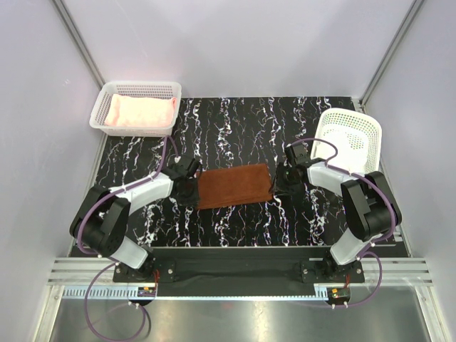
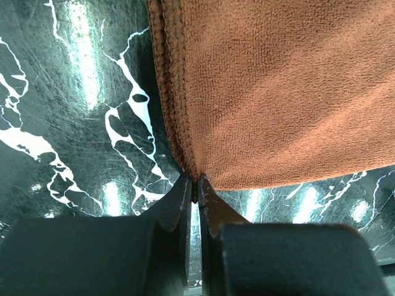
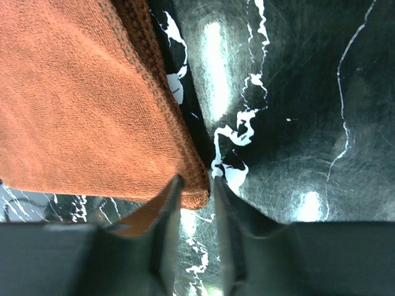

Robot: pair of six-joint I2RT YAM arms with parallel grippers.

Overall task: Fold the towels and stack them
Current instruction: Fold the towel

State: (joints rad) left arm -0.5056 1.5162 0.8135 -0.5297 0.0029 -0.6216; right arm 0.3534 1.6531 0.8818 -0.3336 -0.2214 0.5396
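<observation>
Rust towel (image 1: pixel 234 185): lying flat on counter (image 1: pixel 235 121).
Left end effector (image 2: pixel 192 184): pinching a left-edge corner, jaws almost touching.
Right end effector (image 3: pixel 196 185): closing around a right-edge corner, jaws narrowly apart.

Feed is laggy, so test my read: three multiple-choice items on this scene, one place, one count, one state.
1. Where is the pink towel? A in the left basket; B flat on the table; C in a gripper.
2. How many baskets are there? A one; B two; C three.
3. The left gripper is: A wide open; B shut on the brown towel; C out of view.
Answers: 1 A, it fills the left basket. 2 B, the left basket plus the right basket. 3 B, it pinches the towel's corner.
</observation>
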